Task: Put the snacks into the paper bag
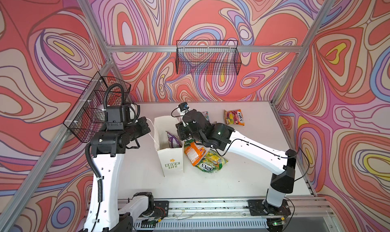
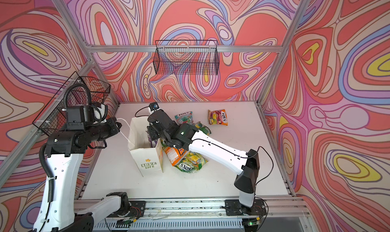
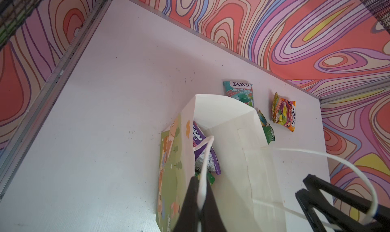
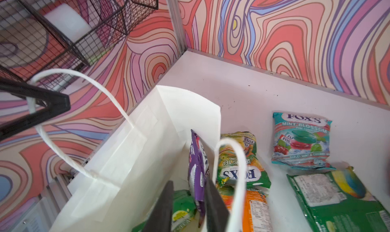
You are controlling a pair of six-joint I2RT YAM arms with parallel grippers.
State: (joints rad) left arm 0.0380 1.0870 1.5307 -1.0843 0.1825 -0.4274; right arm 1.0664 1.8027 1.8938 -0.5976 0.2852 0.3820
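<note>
**Swirl-walled booth, white table: bag held open, packets waiting**

Pink, purple and orange swirls cover the walls, where black wire baskets [image 1: 207, 57] hang. The white table [image 1: 242, 178] is flat, matte and faintly scuffed. On its left part the paper bag [image 1: 172, 161] stands upright with its mouth open. The left gripper [image 3: 200, 184] is clenched on one cord handle [image 3: 205, 157]. The right gripper [image 4: 187, 190] hangs over the mouth with its jaws apart, apparently gripping nothing, and the other handle [image 4: 238, 157] loops beside one finger.

A purple packet [image 4: 197, 161] stands on edge inside the bag, above a green one [image 4: 182, 207]. Outside, an orange packet [image 1: 193, 152] and a yellow-green packet [image 1: 211, 163] lie just beside the bag. A teal mint packet [image 2: 183, 116], a dark green packet [image 4: 337, 199] and a fruit-print packet [image 1: 234, 117] lie farther back.

The packets look light, and their glossy film probably slips and crumples. A pinch on a crimped end seam or a raised corner seems safest. The thin paper bag likely tips or creases easily, so a steadying grip on a handle helps.
</note>
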